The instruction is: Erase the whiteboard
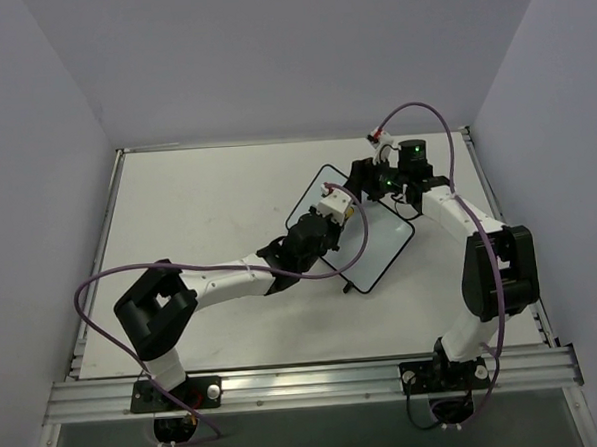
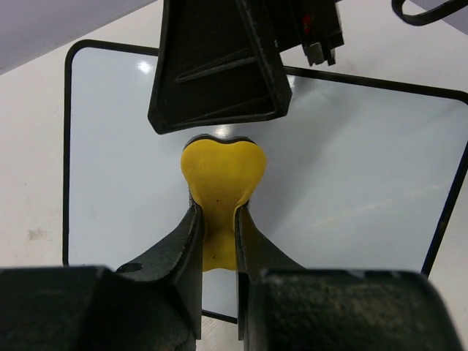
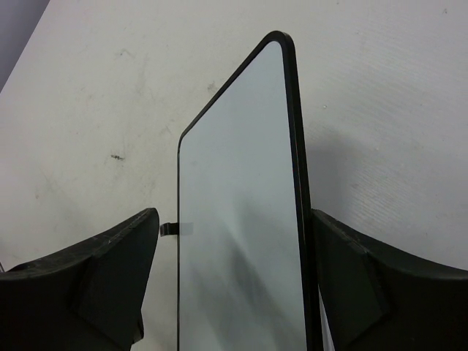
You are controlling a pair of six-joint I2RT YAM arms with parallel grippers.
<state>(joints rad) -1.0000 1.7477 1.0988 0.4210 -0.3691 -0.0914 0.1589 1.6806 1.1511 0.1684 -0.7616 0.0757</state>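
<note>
The whiteboard [image 1: 380, 241] is tilted up and slanted on the table, black-framed, with no writing showing on it. My left gripper [image 1: 335, 214] is shut on a yellow eraser [image 2: 221, 175] and holds it over the board's surface [image 2: 351, 168], near its middle. My right gripper [image 1: 370, 186] is open at the board's far edge. One of its black fingers [image 2: 219, 73] sits just beyond the eraser. In the right wrist view the board [image 3: 241, 131] runs between the open right gripper's [image 3: 234, 216] fingers, with the right finger against the frame.
A small black clip [image 3: 170, 229] sticks out of the board's long edge, and another shows at its near edge [image 1: 347, 287]. The white table [image 1: 198, 209] is walled on three sides, and a metal rail [image 1: 307, 383] carries both arm bases at the front.
</note>
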